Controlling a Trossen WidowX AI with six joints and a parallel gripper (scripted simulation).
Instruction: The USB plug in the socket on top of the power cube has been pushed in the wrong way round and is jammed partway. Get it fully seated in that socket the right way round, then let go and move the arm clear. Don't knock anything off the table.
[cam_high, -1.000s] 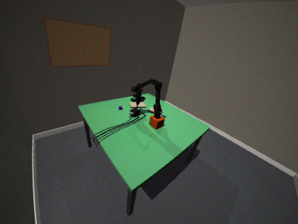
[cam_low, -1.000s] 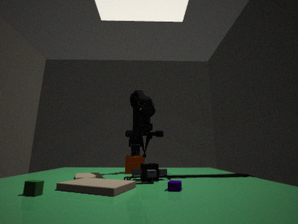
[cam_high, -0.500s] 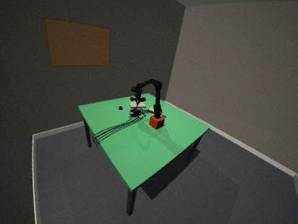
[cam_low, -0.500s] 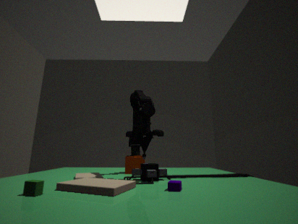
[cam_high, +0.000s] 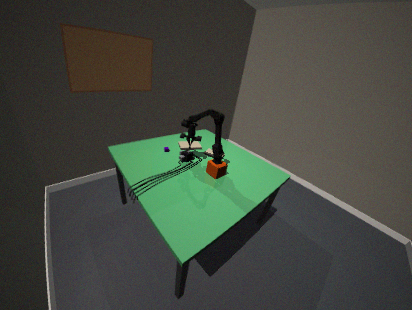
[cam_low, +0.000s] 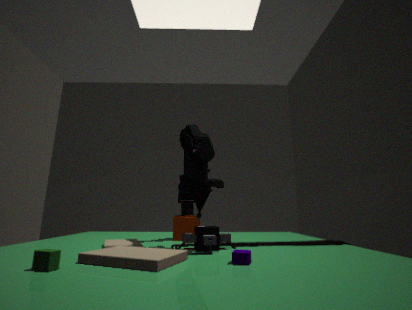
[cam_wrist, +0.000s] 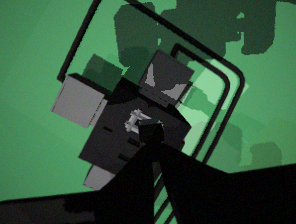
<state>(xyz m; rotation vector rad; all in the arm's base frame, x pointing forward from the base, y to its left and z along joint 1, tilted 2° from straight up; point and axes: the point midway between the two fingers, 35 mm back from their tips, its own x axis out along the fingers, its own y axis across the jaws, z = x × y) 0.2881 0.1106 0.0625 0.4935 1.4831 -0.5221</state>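
Observation:
The black power cube (cam_high: 186, 157) (cam_low: 206, 239) (cam_wrist: 95, 145) stands on the table with pale and grey plugs on its sides. In the wrist view a light metallic outline (cam_wrist: 132, 123) shows at the socket on its top, partly hidden by the fingertips. My gripper (cam_high: 190, 145) (cam_low: 199, 215) (cam_wrist: 154, 152) points down, its tips a little above the cube's top. It is shut on the USB plug (cam_wrist: 151, 129), a small dark piece at the fingertips. The plug's metal end and which way round it faces cannot be made out.
Black cables (cam_high: 161, 177) (cam_wrist: 226, 117) run from the cube across the green table (cam_high: 190, 225). A beige slab (cam_high: 190, 145) (cam_low: 132, 257), a purple block (cam_high: 166, 149) (cam_low: 241, 257) and a green block (cam_low: 46, 260) lie around. An orange block (cam_high: 216, 169) (cam_low: 184, 228) sits by the arm's base.

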